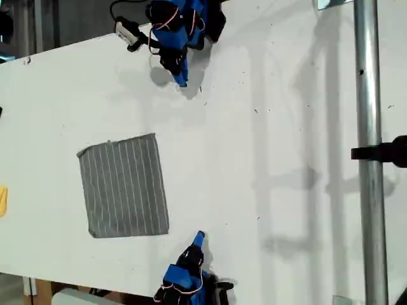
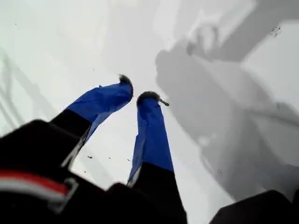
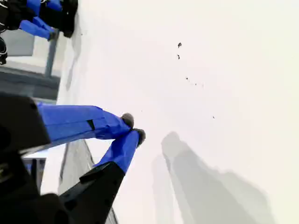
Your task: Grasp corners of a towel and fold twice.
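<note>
The towel (image 1: 124, 185) is a grey cloth with pale stripes, lying flat on the white table (image 1: 267, 127) toward the exterior view's left. Its corners (image 1: 154, 135) lie flat, and no gripper touches them. One blue arm's gripper (image 1: 181, 79) hangs at the table's far edge, above the towel in the picture. The other arm's gripper (image 1: 199, 238) sits at the near edge, just off the towel's lower corner (image 1: 168, 230). My first gripper (image 2: 136, 88) is shut over bare table, holding nothing. My second gripper (image 3: 133, 128) is shut, also holding nothing. Neither wrist view shows the towel clearly.
A small yellow object (image 1: 2, 200) lies at the exterior view's left edge. A vertical metal pole (image 1: 369, 152) with a black clamp (image 1: 385, 152) stands at the exterior view's right. The second wrist view shows the opposite arm (image 3: 42, 18) across the table.
</note>
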